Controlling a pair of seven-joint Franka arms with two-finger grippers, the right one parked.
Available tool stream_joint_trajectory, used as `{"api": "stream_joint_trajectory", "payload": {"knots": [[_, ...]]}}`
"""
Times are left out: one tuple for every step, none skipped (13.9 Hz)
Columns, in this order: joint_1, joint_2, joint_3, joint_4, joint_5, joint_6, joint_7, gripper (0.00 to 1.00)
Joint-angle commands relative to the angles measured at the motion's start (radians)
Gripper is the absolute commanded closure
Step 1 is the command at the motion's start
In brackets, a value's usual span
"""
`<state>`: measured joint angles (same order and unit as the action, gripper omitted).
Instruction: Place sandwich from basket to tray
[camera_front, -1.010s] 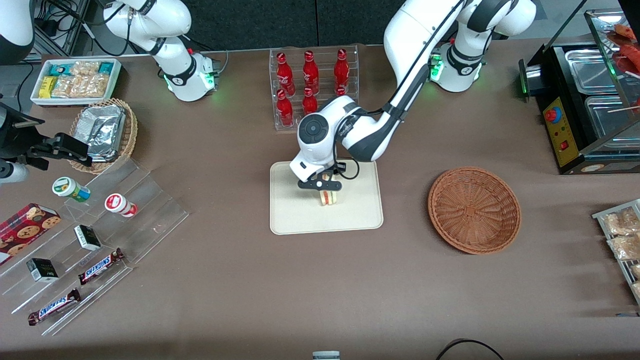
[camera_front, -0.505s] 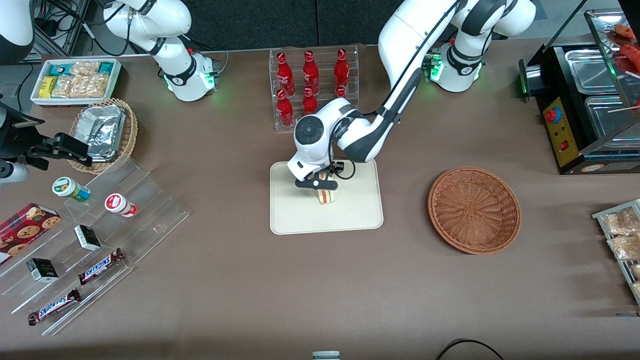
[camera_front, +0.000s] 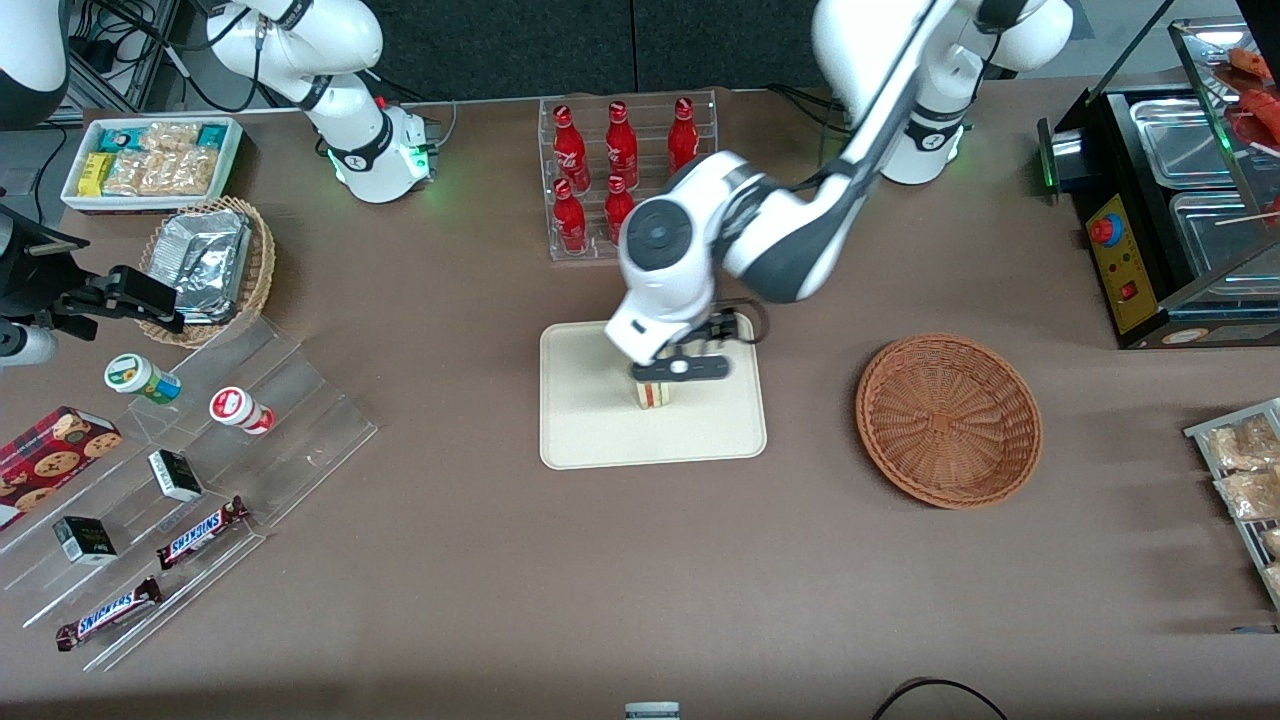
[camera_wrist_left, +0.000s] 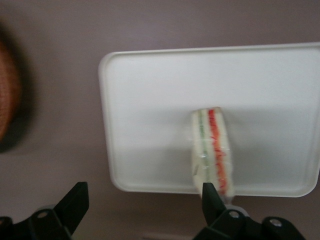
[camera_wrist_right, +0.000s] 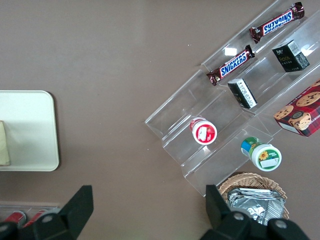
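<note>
While the sandwich (camera_wrist_left: 211, 150) stands on its edge on the tray (camera_front: 580, 440), my gripper (camera_front: 680, 368) is moving away well above it, jaws spread wide and holding nothing. It looks light and soft, easily crushed, so I judge any regrasp belongs across the flat bread faces, gently. The basket (camera_front: 948, 418) sits apart, toward my arm's end of the table.
</note>
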<state>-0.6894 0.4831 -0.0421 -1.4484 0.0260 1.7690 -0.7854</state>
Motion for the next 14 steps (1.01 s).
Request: {"api": "stream_joint_trajectory", "payload": {"knots": [[0.091,-0.107,-0.005,-0.033,0.002,-0.12,0.001,0.0],[0.135,-0.136,-0.005,-0.036,0.005,-0.153,0.009,0.0],[0.178,-0.161,-0.005,-0.04,0.006,-0.18,0.034,0.0],[0.212,-0.179,-0.005,-0.038,0.008,-0.216,0.098,0.0],[0.252,-0.201,-0.005,-0.037,0.008,-0.256,0.174,0.0],[0.299,-0.227,-0.005,-0.038,0.008,-0.294,0.24,0.0],[0.333,-0.263,-0.004,-0.044,0.009,-0.325,0.264,0.0],[0.384,-0.312,-0.004,-0.061,0.009,-0.348,0.281,0.0],[0.44,-0.349,-0.005,-0.075,0.008,-0.356,0.328,0.0],[0.47,-0.38,-0.004,-0.084,0.008,-0.37,0.391,0.0],[0.514,-0.389,-0.004,-0.084,0.008,-0.388,0.449,0.0],[0.548,-0.403,-0.004,-0.087,0.006,-0.398,0.504,0.0],[0.567,-0.415,0.001,-0.101,0.008,-0.402,0.549,0.0],[0.603,-0.437,0.005,-0.119,0.008,-0.401,0.589,0.0]]}}
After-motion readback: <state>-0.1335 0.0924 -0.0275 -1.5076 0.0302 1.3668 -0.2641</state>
